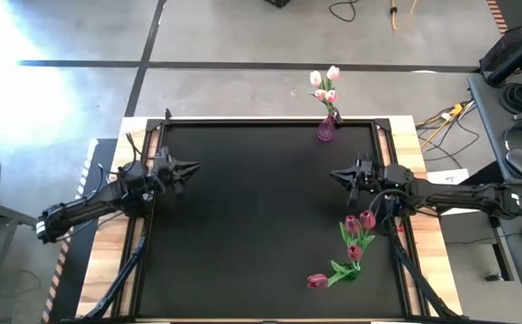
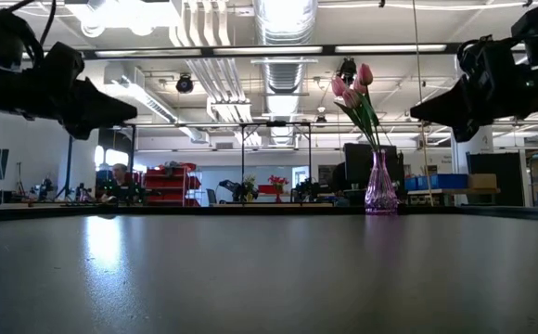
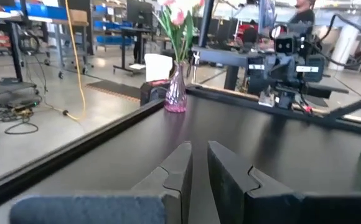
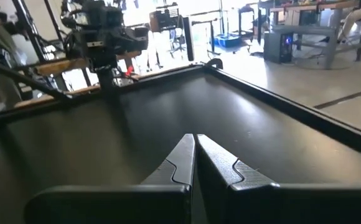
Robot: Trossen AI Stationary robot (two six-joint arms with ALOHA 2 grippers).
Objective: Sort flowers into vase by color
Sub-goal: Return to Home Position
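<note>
Now, left tool [image 1: 194,166] nearly closed, right tool [image 1: 334,175] closed, both empty

The table [image 1: 243,234] is matt black with a pale wood border. At its far edge the vase [image 1: 326,130] is clear violet-pink, and the pale tulips [image 1: 325,83] in it are soft pink and whitish on green stems. Near right, the dark tulips [image 1: 360,225] are magenta-maroon with bright green leaves (the nearest head [image 1: 318,281] is the same maroon-pink). The left pincer [image 1: 192,168] and right pincer [image 1: 337,175] are black, like their arms. The floor [image 1: 243,36] is grey, crossed by black lines; a cable [image 3: 75,62] is yellow
</note>
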